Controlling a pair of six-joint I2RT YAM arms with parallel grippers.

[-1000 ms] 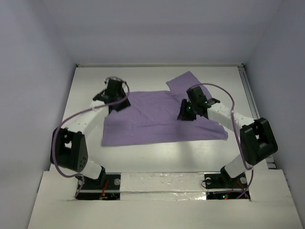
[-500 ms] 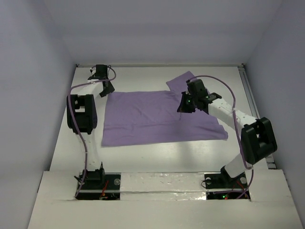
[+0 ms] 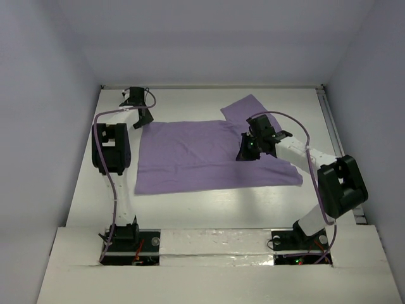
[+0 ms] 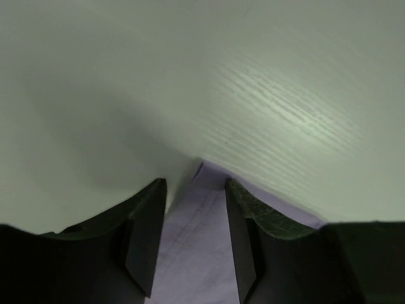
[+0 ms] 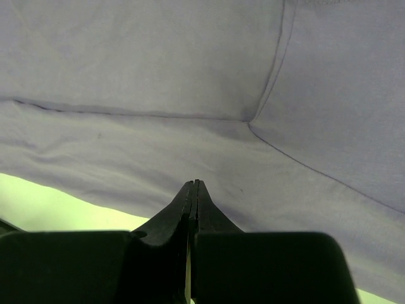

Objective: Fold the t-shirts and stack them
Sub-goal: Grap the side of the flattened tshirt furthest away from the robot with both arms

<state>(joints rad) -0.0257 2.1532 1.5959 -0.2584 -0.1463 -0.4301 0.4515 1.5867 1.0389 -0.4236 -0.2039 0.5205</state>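
lavender t-shirt point(image 3: 190, 158) spread on white table point(image 3: 209, 209)

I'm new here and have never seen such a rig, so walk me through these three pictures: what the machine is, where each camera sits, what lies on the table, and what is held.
The machine is two small black-and-white robot arms bolted at the near edge of a white table, each ending in a two-finger gripper. The wide picture comes from a fixed camera above and behind them. The other two come from cameras on the wrists. On the table lies one plain lavender-purple short-sleeved t-shirt, spread out. The left gripper stands open at the shirt's far left corner. The right gripper is shut, its tip on the cloth beside a sleeve seam. Whether it pinches any cloth cannot be told.
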